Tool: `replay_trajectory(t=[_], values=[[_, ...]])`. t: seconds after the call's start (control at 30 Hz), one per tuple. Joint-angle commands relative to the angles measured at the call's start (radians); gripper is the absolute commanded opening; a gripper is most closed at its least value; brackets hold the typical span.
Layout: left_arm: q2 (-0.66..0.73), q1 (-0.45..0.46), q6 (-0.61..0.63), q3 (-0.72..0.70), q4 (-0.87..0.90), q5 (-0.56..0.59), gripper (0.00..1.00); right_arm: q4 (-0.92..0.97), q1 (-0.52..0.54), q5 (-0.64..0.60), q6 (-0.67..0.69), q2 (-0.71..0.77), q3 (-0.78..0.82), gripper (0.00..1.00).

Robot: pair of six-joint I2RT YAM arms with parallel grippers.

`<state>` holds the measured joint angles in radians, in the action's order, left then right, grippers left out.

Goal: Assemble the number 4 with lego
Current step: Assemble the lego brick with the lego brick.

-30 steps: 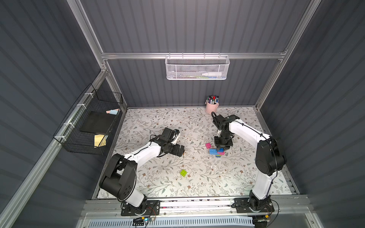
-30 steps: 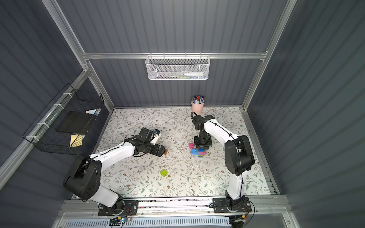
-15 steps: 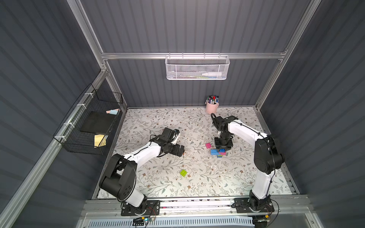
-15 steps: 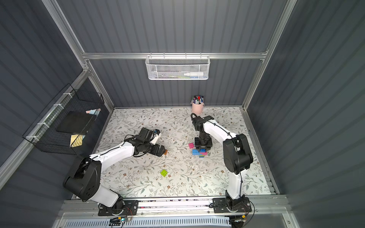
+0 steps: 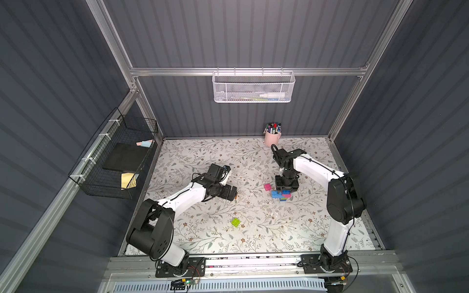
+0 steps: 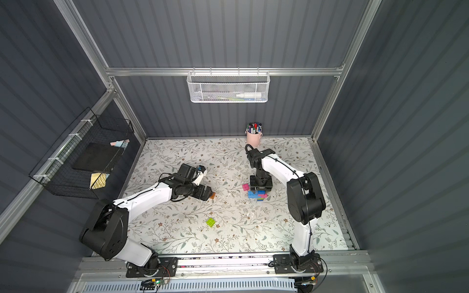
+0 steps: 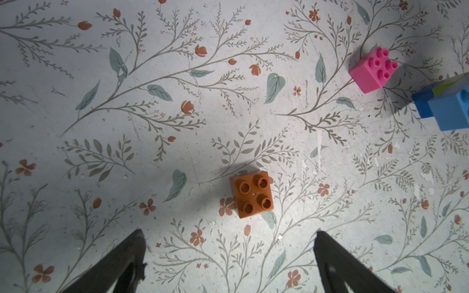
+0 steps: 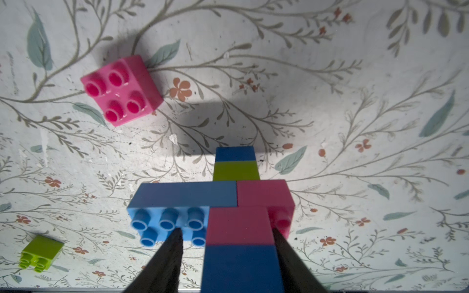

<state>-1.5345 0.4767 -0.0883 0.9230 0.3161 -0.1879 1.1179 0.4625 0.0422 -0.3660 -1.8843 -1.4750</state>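
The number 4 [image 8: 187,195] stands on the mat: a light-blue bar crossing a column of blue, lime, pink and blue bricks, seen in both top views [image 5: 281,194] [image 6: 256,195]. My right gripper [image 8: 226,229] hangs over its top, open, with one finger clear of the column and the other at its edge. A loose pink brick [image 8: 121,90] [image 5: 267,187] lies beside the figure. Nearer the front lies a lime green brick [image 5: 235,222] [image 8: 40,251]. My left gripper [image 7: 228,233] is wide open just short of an orange brick [image 7: 252,194] [image 6: 212,194].
A pink cup of marker pens [image 5: 272,137] stands at the back edge of the floral mat [image 5: 203,157]. A white mesh basket [image 5: 253,87] hangs on the back wall and a black wire basket [image 5: 119,162] on the left wall.
My right gripper's jaws have spread apart, releasing the column of the figure. The left arm and the loose bricks have not moved.
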Motion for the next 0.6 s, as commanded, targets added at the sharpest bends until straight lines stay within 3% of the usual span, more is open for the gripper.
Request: replay_trajectory(t=[0.0, 0.57], values=[[0.031, -0.005, 0.016, 0.009, 0.015, -0.001, 0.99, 0.007, -0.004, 0.001, 0.006, 0.027, -0.016, 0.56], [0.040, -0.004, 0.016, 0.006, 0.012, -0.002, 0.99, 0.049, -0.004, -0.039, 0.008, 0.069, -0.063, 0.63]])
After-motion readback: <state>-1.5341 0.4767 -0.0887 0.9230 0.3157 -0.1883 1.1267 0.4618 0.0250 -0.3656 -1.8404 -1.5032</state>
